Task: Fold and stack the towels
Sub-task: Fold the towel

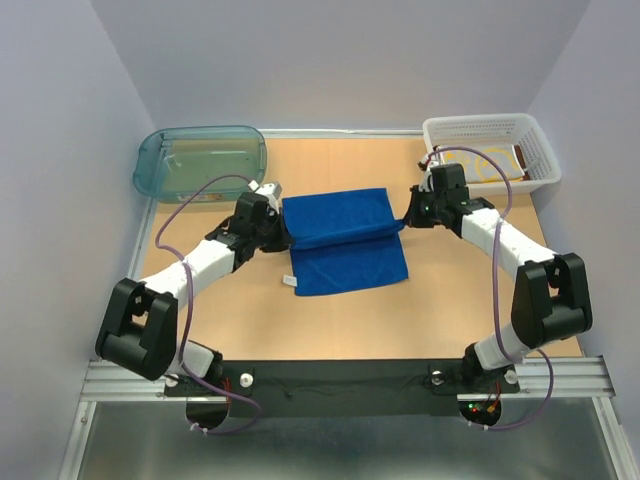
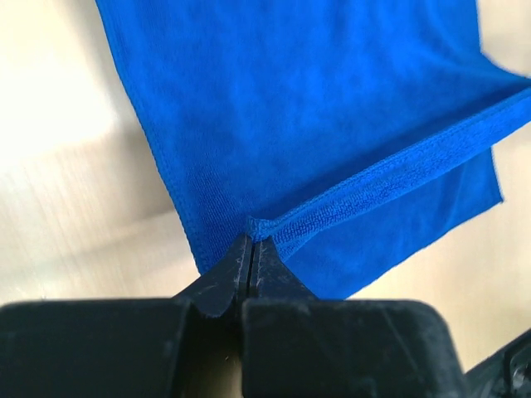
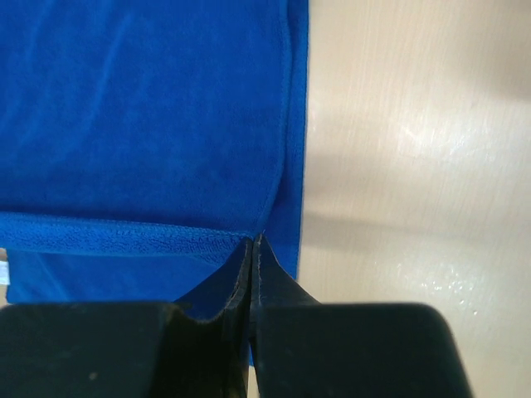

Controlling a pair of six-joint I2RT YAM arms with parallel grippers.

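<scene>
A bright blue towel (image 1: 345,240) lies in the middle of the table, its far part raised and stretched taut over the flat near part. My left gripper (image 1: 285,232) is shut on the left end of the raised hem, and my right gripper (image 1: 405,222) is shut on the right end. The left wrist view shows the left gripper (image 2: 251,240) pinching a thick hem of the blue towel (image 2: 315,108). In the right wrist view the right gripper (image 3: 253,239) pinches the blue towel (image 3: 141,116) at its corner. A yellow patterned towel (image 1: 487,165) and a rust-brown towel (image 1: 520,158) lie in the white basket.
A white basket (image 1: 480,122) stands at the back right corner. A teal tub (image 1: 200,131) sits at the back left. A small white tag (image 1: 289,281) sticks out at the blue towel's near left corner. The table's side rails lie close to both arms.
</scene>
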